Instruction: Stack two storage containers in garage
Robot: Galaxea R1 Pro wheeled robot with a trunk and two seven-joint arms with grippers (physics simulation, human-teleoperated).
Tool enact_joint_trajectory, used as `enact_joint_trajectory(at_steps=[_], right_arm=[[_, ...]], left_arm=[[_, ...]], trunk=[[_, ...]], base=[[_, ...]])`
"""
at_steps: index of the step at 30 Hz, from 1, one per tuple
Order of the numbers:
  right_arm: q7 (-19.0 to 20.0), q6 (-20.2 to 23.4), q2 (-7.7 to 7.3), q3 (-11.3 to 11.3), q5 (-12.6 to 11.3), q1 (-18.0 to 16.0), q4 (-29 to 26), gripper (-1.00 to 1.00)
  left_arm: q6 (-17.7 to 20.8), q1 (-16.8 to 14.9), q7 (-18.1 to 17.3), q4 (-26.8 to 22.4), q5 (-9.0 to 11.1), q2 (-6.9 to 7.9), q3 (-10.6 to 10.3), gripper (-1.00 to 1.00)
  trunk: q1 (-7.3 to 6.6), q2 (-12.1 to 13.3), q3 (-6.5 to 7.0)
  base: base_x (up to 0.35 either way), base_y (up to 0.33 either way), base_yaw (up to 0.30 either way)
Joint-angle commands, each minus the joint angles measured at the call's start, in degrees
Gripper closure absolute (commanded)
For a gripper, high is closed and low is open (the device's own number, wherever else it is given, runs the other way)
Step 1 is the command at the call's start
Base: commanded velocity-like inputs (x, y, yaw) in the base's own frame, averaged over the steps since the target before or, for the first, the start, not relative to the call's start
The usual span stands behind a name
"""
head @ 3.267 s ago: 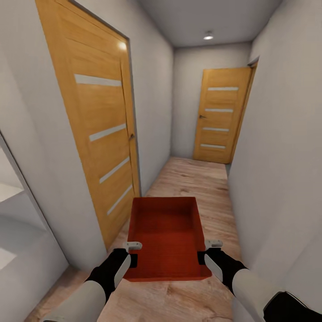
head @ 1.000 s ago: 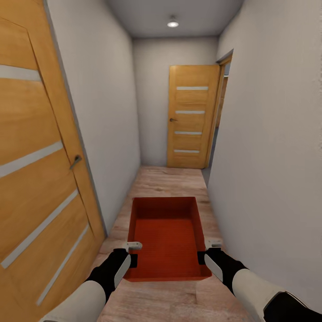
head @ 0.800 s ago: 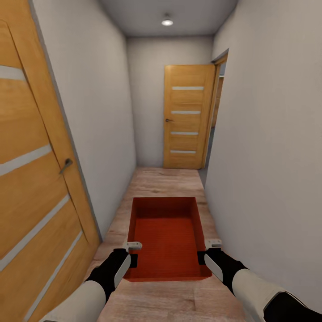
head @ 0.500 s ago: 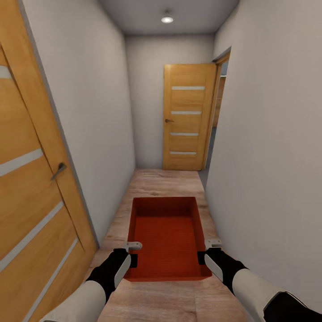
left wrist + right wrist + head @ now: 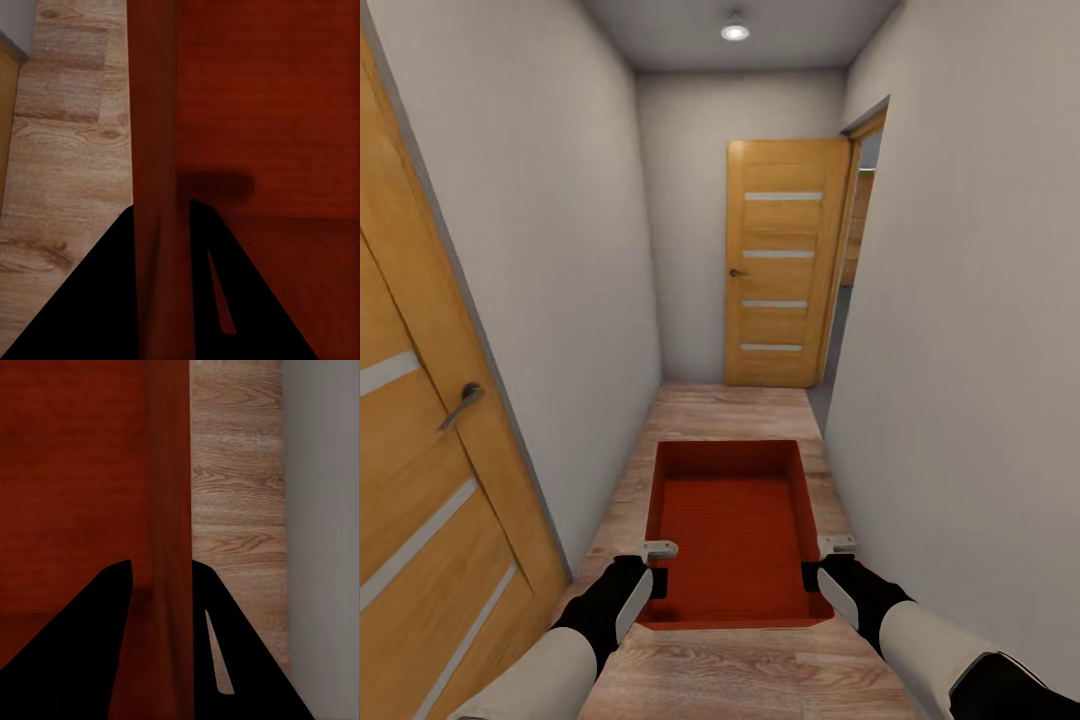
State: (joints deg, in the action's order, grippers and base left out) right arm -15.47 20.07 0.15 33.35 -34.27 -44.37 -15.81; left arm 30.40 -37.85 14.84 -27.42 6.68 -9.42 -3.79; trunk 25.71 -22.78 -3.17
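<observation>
Head view: we've got the storage container (image 5: pixel 732 535) pinched between left hand (image 5: pixel 657 566) and right hand (image 5: pixel 822 563), long axis pointing ahead toward the far door (image 5: pixel 785 262).

Bright ceiling lamp (image 5: pixel 735 31), soft shadows, wide-angle stretch

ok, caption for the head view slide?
Both grippers, left and right, carry a red storage container down a hallway toward a wooden door.
</observation>
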Motion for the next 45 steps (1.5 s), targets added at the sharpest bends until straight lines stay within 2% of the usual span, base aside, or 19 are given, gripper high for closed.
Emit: enact_joint_trajectory(at_steps=[1,45], right_arm=[[0.00,-0.03,-0.06,1.54,-0.97,-0.10,-0.36,1.00],[0.00,-0.03,-0.06,1.54,-0.97,-0.10,-0.36,1.00]], left_arm=[[0.45,-0.03,0.80,2.90,0.34,0.20,-0.95,1.00],[0.45,-0.03,0.80,2.90,0.35,0.19,-0.95,1.00]], trunk=[[0.07,-0.14,-0.12],[0.07,-0.14,-0.12]], base=[[0.322,0.000,0.000],[0.322,0.000,0.000]])
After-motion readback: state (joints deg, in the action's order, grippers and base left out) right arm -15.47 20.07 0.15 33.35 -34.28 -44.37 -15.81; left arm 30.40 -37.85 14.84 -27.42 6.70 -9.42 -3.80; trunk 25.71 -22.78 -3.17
